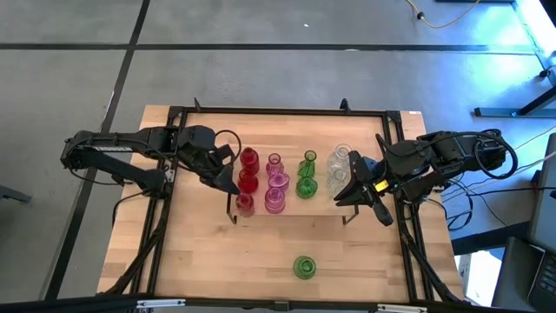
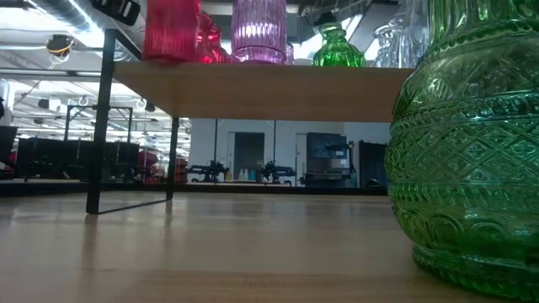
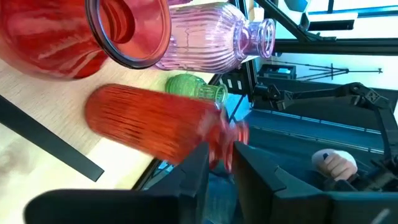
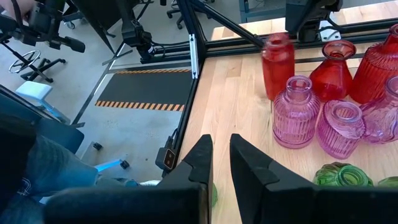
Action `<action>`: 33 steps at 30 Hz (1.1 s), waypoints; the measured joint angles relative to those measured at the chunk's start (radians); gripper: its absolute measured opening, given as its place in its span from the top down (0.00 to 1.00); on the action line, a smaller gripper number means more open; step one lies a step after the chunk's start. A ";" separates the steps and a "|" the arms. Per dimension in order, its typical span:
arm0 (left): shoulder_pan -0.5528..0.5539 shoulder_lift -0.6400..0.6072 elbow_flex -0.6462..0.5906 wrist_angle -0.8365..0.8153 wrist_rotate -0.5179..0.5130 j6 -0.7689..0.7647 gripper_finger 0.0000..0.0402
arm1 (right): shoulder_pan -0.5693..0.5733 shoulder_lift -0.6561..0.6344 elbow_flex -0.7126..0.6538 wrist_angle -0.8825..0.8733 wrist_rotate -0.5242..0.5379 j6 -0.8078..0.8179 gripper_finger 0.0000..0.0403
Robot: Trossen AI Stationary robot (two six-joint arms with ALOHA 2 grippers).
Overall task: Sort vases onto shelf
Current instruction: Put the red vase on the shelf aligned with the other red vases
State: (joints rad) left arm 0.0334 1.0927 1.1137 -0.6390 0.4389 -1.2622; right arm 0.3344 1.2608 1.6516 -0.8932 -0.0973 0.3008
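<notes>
L arm comes in from the table's left side. Left gripper (image 1: 231, 184) sits at the shelf's left end, over the front red vase. In the L wrist view the ribbed red glass bottle vase (image 3: 146, 121) lies straight ahead of the fingers (image 3: 196, 171), its narrow neck in the slim gap between them. Jaws look only a crack apart; whether they pinch the neck or have just let go, can't tell. In that view the vase's long axis runs across the gripper's reach, neck end nearest the fingers. Seen from above it is at the shelf's front edge, and the gripper points at it on a slant.

The low light-wood shelf with thin black legs (image 1: 291, 211) stands mid-table. On it, L to R: red column, pink ribbed column, green pair, clear glass group.

One vase is off the shelf: the round-bellied embossed green glass vase (image 1: 304, 267), upright on the tabletop, well in front of the shelf and roughly midway betw. the arms. Judgement: R arm slightly nearer, and free.

Right gripper (image 1: 365, 189) hangs at the shelf's right end beside the clear vases, fingers nearly together, nothing betw. them in the R wrist view.
</notes>
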 joint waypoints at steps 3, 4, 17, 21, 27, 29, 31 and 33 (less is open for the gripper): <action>0.000 0.000 0.000 0.000 -0.001 -0.003 0.82 | 0.000 0.000 0.000 0.000 0.000 0.000 0.90; 0.000 0.000 0.000 0.000 -0.001 -0.003 0.82 | 0.000 0.000 0.000 0.000 0.000 0.000 0.90; 0.000 -0.017 0.001 -0.009 -0.056 0.012 0.83 | 0.000 0.000 0.000 0.000 0.000 0.000 0.90; 0.000 -0.038 0.002 -0.014 -0.111 0.015 0.83 | 0.000 0.000 0.000 0.000 0.000 0.000 0.90; -0.033 -0.074 0.002 -0.032 -0.195 0.017 0.83 | 0.000 0.000 0.000 -0.002 0.000 0.004 0.90; -0.064 -0.082 0.002 -0.038 -0.232 0.020 0.83 | 0.000 0.000 0.000 -0.005 0.000 0.005 0.90; -0.114 -0.088 0.002 -0.043 -0.275 0.016 0.83 | 0.000 0.000 0.000 -0.014 0.000 0.006 0.90; -0.189 -0.089 0.002 -0.052 -0.328 0.007 0.83 | 0.000 0.000 0.000 -0.027 0.000 0.009 0.90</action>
State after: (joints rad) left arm -0.1558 1.0041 1.1156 -0.6912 0.1107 -1.2555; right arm 0.3344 1.2610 1.6516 -0.9198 -0.0975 0.3095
